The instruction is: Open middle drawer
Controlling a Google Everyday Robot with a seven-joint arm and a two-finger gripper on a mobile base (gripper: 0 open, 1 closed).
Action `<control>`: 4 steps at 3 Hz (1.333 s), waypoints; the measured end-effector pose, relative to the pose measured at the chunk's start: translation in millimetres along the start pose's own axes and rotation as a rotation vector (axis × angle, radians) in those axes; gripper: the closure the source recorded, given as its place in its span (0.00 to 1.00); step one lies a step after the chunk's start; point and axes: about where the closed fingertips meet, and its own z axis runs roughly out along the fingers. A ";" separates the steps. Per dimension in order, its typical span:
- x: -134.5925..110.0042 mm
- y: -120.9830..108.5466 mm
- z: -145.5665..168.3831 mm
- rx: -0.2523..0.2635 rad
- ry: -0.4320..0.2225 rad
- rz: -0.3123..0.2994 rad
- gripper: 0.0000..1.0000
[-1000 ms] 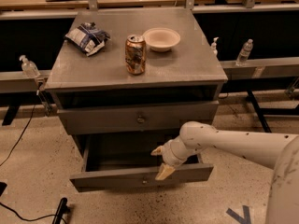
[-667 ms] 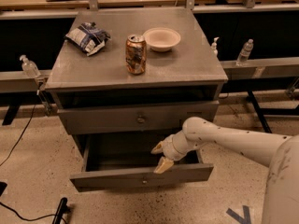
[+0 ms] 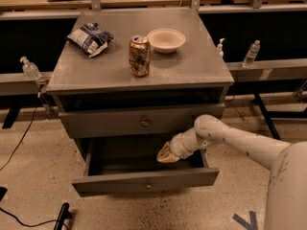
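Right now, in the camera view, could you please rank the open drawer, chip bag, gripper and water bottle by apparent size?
1. open drawer
2. chip bag
3. gripper, hovering over the open drawer
4. water bottle, right of the cabinet; it stands farther back, so this last pair is unsure.

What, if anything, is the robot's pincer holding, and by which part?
Nothing visibly: the pincer hovers over the pulled-out middle drawer, away from its knob.

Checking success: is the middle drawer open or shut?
Open. The middle drawer has its front well forward of the drawer above, with its dark inside exposed. The gripper hangs over that inside.
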 end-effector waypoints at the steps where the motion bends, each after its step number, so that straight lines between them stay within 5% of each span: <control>1: 4.8 -1.0 6.5 -0.034 -0.013 0.023 1.00; 4: -2.8 45.0 60.5 -0.146 0.059 -0.040 1.00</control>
